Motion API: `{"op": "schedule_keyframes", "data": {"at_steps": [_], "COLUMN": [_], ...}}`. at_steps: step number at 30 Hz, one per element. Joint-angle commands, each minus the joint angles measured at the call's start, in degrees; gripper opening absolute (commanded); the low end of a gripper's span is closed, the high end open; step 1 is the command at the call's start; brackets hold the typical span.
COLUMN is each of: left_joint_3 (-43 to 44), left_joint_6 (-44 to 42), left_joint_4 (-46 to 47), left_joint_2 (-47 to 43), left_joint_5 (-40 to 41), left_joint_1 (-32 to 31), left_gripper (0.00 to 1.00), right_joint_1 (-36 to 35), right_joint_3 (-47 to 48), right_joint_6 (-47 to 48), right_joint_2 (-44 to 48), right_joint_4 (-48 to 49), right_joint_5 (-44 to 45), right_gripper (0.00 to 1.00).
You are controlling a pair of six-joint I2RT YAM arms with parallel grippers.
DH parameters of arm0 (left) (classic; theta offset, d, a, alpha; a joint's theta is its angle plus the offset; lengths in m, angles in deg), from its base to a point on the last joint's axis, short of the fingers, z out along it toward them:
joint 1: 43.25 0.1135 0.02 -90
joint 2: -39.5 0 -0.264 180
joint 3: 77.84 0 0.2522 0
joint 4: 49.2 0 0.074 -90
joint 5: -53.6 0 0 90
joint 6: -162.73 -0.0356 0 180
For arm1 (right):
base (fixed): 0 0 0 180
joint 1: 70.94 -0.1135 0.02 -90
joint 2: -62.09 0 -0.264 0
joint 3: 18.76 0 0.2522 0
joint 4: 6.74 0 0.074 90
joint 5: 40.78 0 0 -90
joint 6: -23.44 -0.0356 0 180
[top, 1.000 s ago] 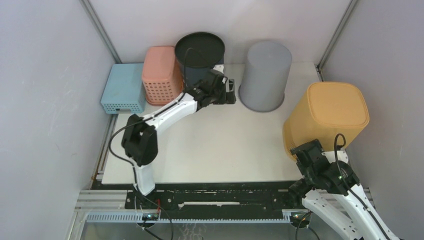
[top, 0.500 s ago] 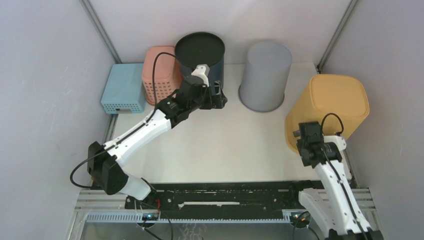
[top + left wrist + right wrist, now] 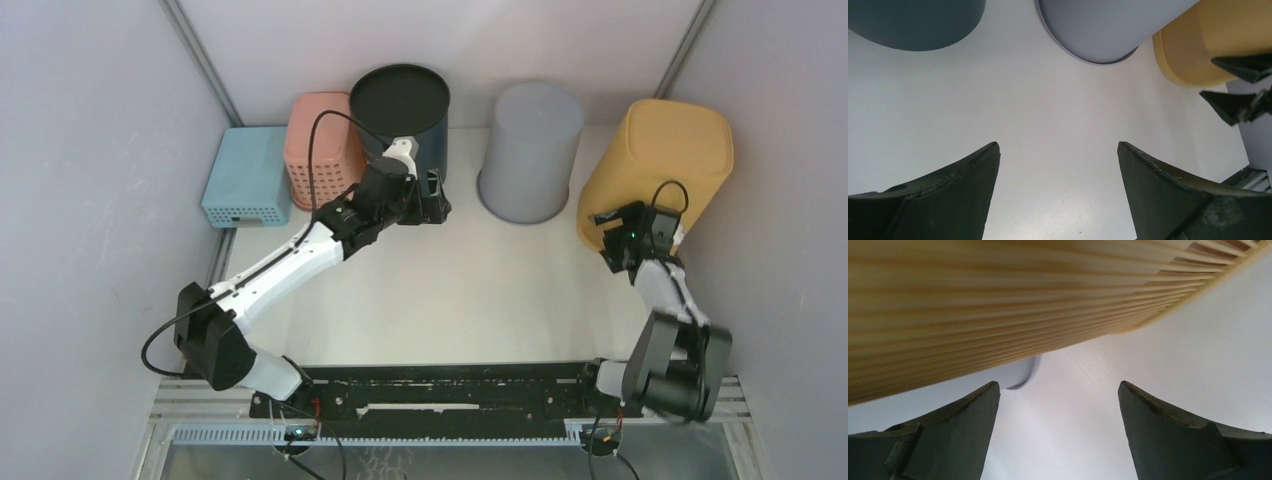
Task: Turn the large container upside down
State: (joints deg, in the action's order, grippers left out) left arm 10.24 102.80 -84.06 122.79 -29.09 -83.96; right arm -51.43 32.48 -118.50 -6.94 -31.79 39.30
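The large container (image 3: 655, 165) is a ribbed yellow bin at the back right of the table. Its closed base faces up and its rim is down on the table. It shows in the left wrist view too, as the yellow bin (image 3: 1208, 45). In the right wrist view its ribbed wall (image 3: 998, 300) fills the top. My right gripper (image 3: 610, 238) stands open at its near-left lower side, with nothing between the fingers (image 3: 1058, 390). My left gripper (image 3: 438, 196) is open and empty (image 3: 1058, 150), in front of the dark container.
A dark round container (image 3: 400, 110) with a black top, a grey round bin (image 3: 530, 150), a pink perforated basket (image 3: 322, 150) and a light blue box (image 3: 245, 178) line the back. Grey walls close in on both sides, and the right one is next to the yellow bin.
The yellow bin has moved from the near right toward the back right. My right arm reached forward along with it. The left arm rose a little, its gripper shifting slightly left.
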Motion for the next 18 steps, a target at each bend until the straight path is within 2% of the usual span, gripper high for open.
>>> {"op": "schedule_keyframes", "data": {"at_steps": [1,6,9,13,17,18], "left_joint_3": [2.2,3.8,8.1,19.6,30.1,32.0], "left_joint_6": [1.0,1.1,1.0,1.0,1.8,1.9], "left_joint_4": [1.4,1.3,1.5,1.3,4.9,6.3], "left_joint_2": [2.5,5.3,9.5,20.1,30.5,32.7], "left_joint_5": [-0.9,-1.0,-1.5,-2.1,0.9,1.6], "left_joint_1": [-0.3,-1.1,-2.4,-4.9,-6.6,-7.0], "left_gripper": [0.92,0.92,0.92,0.92,0.91,0.91], "right_joint_1": [-0.5,-1.6,-1.4,-0.5,-0.2,-0.8], "right_joint_3": [8.0,21.0,26.2,21.8,12.9,11.9], "right_joint_6": [1.4,0.9,2.4,5.8,9.0,11.2], "right_joint_2": [-14.3,-31.1,-35.8,-30.5,-17.7,-13.7], "right_joint_4": [19.7,22.5,20.2,17.6,17.8,14.4], "right_joint_5": [-10.4,-14.7,-17.5,-17.3,-24.0,-24.2], "right_gripper": [0.95,0.96,0.95,0.97,1.00,1.00]}}
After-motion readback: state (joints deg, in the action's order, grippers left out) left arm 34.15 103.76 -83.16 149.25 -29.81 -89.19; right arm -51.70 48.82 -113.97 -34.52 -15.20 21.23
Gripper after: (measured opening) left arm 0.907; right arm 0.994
